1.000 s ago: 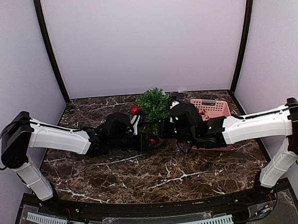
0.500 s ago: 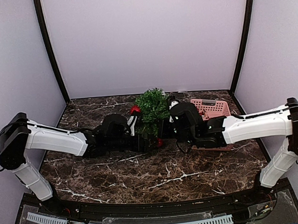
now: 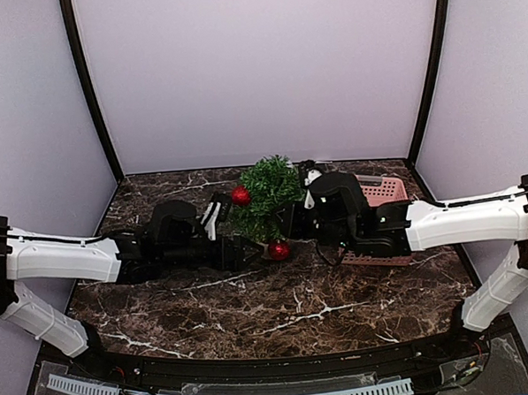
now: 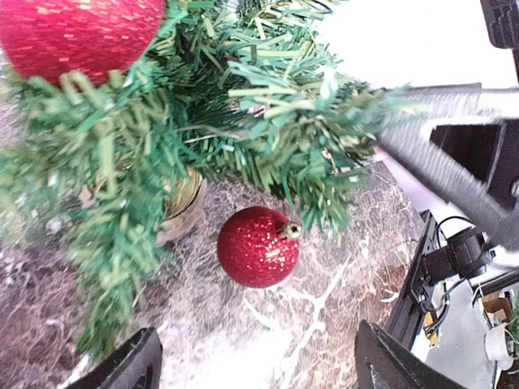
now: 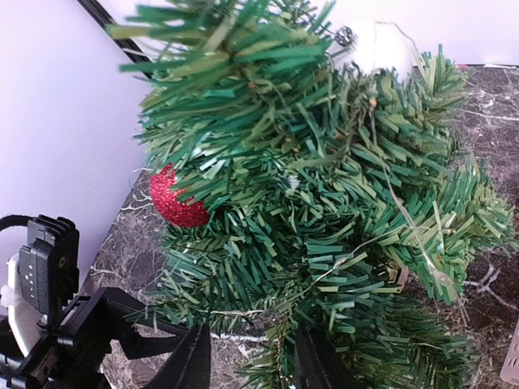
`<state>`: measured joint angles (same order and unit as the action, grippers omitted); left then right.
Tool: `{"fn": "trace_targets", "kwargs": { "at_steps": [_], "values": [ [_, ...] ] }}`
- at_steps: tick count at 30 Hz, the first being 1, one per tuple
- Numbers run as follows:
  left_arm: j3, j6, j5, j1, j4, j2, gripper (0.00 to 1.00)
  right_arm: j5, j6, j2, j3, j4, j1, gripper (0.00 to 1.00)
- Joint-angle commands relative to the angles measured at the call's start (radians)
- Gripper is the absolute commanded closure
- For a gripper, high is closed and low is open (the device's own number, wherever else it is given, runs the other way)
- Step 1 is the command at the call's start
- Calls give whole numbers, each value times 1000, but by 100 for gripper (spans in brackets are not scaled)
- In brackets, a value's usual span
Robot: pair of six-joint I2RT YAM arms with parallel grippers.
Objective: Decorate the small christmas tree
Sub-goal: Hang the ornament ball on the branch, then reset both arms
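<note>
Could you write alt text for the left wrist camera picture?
A red glitter ball ornament sits just under the branches of the small christmas tree, above the marble table. A second red ball nestles among needles upper left; the left gripper stands open below.

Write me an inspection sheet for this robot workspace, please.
Surface: dark brown white-veined marble-patterned tabletop.
Job's things: small bushy green artificial christmas tree, upright at the back; glittery red bauble high on it; second red bauble low beside its base.
Clutter: pink slotted plastic basket beside the tree, partly hidden.
Grippers: left gripper open, empty; right gripper fingers apart at the lower branches.
Cables: black cable looping near the right gripper.
Surroundings: plain lilac walls, black corner posts.
</note>
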<state>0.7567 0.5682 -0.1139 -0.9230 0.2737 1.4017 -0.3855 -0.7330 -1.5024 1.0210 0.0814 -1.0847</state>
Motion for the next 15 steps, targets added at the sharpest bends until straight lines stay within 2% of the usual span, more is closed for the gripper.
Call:
{"fn": "trace_targets", "kwargs": {
  "at_steps": [1,6,9,11,15],
  "values": [
    [-26,-25,17,13,-96,-91,15,-4,24,50,26,-3,-8,59],
    [-7,-51,29,51,-249,-203,12,-30,83,107,36,-77,-7,48],
    [19,-67,9,114,-335,-274,9,-35,144,169,14,-117,-5,38],
    [41,-91,-49,171,-370,-292,7,-15,189,197,7,-136,14,32],
    [136,-181,-82,285,-437,-244,5,74,234,228,-15,-119,101,27]
  ]
}}
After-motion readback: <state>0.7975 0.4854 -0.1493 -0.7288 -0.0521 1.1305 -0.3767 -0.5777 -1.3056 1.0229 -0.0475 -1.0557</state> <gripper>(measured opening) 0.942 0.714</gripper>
